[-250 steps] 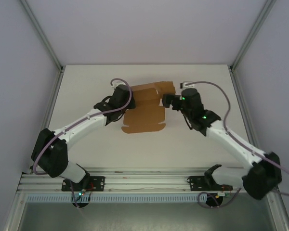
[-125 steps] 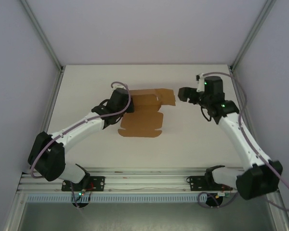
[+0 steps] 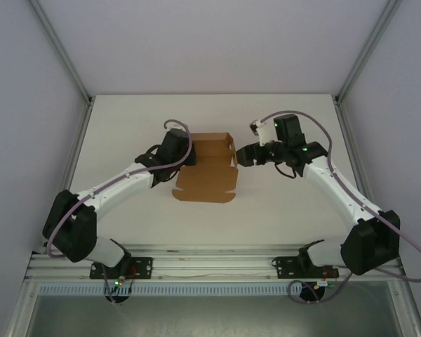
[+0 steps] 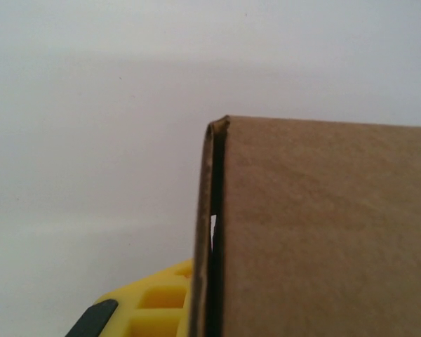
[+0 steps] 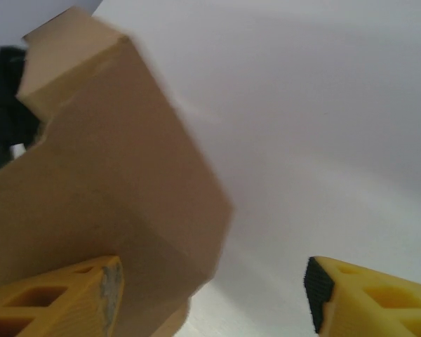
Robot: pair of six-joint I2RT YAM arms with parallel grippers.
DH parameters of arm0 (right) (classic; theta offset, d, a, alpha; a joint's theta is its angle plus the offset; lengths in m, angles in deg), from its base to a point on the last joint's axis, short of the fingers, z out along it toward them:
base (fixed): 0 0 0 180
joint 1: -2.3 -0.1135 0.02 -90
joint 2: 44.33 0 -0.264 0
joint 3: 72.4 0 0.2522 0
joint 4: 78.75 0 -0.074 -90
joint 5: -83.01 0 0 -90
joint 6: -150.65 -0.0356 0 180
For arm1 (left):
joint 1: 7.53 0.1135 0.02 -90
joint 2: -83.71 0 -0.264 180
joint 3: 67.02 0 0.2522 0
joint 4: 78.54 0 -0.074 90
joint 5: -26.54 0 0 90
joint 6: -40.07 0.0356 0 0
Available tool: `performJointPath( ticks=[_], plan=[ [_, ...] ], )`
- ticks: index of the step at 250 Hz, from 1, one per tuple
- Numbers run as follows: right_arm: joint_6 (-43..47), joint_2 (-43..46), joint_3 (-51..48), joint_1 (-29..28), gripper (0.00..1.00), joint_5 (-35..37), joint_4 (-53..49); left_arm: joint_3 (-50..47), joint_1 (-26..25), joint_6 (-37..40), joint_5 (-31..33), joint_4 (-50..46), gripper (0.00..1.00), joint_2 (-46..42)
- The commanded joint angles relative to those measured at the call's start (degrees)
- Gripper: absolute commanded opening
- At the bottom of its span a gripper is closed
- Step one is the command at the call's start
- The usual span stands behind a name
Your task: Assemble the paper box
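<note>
- The paper box (image 3: 205, 175), brown cardboard partly folded up, lies in the middle of the white table (image 3: 288, 203).
- The left gripper (image 3: 190, 156) is at the box's left edge, pressed together and pinching a doubled cardboard wall.
- The right gripper (image 3: 243, 156) is just right of the box, its fingers (image 5: 70, 298) spread, one beside the raised right flap.

I count: one paper box (image 3: 209, 172), one table (image 3: 126, 126) under it, two hands: left hand (image 3: 191, 153), right hand (image 3: 243, 156), either side of box.
</note>
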Motion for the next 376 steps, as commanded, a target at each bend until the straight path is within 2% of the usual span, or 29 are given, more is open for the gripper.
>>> performJointPath(
  ticks=[1,29,47,79,107,156,241,255,270,288,323,348,376],
  plan=[
    [2.13,-2.81,3.28,-1.44,0.62,-1.34,0.28,1.80,-0.06,1.08,-0.87,0.90,0.00,1.15],
    [2.27,-4.86,4.97,-3.37,0.60,0.82,0.99,2.11,-0.06,1.30,-1.29,0.90,0.00,1.38],
    [1.05,-6.03,6.25,-4.49,0.58,6.81,1.75,1.86,-0.05,1.59,-1.71,1.07,0.00,1.17],
    [-2.73,-7.46,8.01,-6.68,0.58,21.52,4.10,1.77,-0.02,1.68,-1.48,0.73,0.00,0.81],
    [-4.96,-8.56,8.62,-7.72,0.50,24.81,6.01,2.56,-0.06,1.77,-0.78,-0.56,0.00,1.05],
    [-9.14,-11.63,9.47,-7.87,0.43,25.20,7.78,3.17,-0.14,1.54,-1.44,-0.33,0.00,1.40],
    [-9.84,-14.24,9.03,-8.10,0.49,15.56,12.74,6.06,-0.16,-0.02,-1.75,-0.95,0.00,3.24],
    [-9.72,-13.94,8.90,-8.12,0.42,15.71,13.13,6.43,-0.15,-0.15,-2.02,-1.12,0.00,3.52],
    [-9.54,-13.70,8.89,-8.09,0.41,17.53,12.80,6.45,-0.15,-0.09,-2.36,-1.00,0.00,3.49],
    [-9.51,-14.21,9.71,-8.10,0.41,20.47,11.50,6.35,-0.15,-0.05,-3.12,-0.47,0.00,3.42],
    [-9.67,-16.47,11.33,-8.76,0.32,27.79,9.58,6.97,-0.24,0.00,-3.92,-0.30,0.00,3.97],
    [-10.64,-18.31,13.19,-11.11,0.21,39.93,8.70,8.25,-0.33,-0.52,-2.53,-1.83,0.00,4.87],
    [-12.71,-21.33,17.50,-13.75,0.16,54.61,3.98,9.88,-0.33,-1.64,-0.70,-4.37,0.00,6.04]
  ],
)
